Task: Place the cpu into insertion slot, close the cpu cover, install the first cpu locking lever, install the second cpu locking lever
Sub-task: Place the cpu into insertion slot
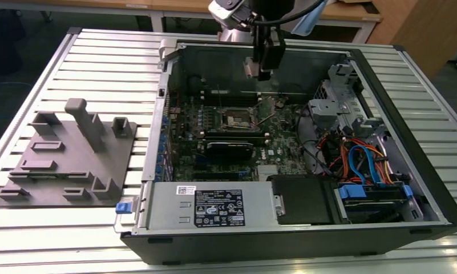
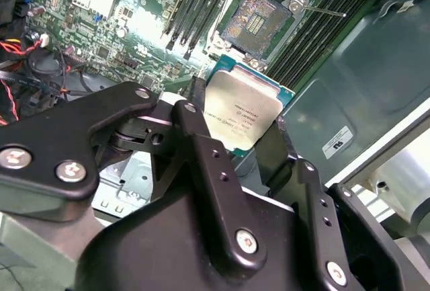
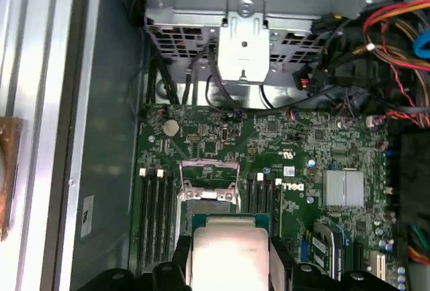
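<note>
The gripper (image 1: 262, 67) hung over the far edge of the open computer case (image 1: 411, 142), above the green motherboard (image 1: 278, 145); in the second wrist view its black fingers (image 2: 191, 126) were pinched on the cpu (image 2: 243, 108), one on each of two opposite edges, so the chip was off the board with its silver-grey top facing the camera. The insertion slot (image 2: 259, 19) lay bare on the motherboard, its dark centre uncovered, flanked on two sides by rows of long black memory slots (image 2: 188, 2); a thin locking lever (image 2: 324, 12) stuck out from one corner of the slot. In the first wrist view the cpu cover (image 3: 209, 178) showed as a metal frame at the slot's edge, apparently swung open, just beyond the held cpu. The case lay on a slatted table (image 1: 53, 240); a grey fixture plate (image 1: 68, 168) sat near the table's edge at the exterior view's left.
</note>
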Controlling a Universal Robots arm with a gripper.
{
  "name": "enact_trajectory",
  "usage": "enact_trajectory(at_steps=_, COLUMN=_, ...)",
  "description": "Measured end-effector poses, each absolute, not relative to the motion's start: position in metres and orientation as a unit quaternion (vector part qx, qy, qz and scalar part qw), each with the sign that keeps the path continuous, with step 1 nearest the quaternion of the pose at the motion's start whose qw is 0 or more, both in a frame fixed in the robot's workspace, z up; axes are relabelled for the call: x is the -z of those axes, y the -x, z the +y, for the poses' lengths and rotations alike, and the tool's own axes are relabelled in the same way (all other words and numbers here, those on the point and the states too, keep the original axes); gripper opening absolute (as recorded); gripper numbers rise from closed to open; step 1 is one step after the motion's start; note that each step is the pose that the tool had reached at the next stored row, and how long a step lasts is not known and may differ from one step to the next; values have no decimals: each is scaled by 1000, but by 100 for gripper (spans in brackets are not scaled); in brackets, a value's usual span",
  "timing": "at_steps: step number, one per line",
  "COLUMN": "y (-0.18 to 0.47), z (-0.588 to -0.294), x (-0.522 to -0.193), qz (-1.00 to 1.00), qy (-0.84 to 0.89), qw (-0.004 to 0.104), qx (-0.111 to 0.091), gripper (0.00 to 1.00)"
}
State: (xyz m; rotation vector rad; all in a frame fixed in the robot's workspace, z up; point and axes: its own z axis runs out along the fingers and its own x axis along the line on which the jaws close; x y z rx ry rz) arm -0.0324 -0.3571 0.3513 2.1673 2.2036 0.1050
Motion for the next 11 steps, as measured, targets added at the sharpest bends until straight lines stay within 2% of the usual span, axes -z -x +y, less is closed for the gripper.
enact_trajectory(at_steps=11, y=32, z=-357, x=-350, qz=706, qy=-707, qw=25, qx=-34, gripper=54)
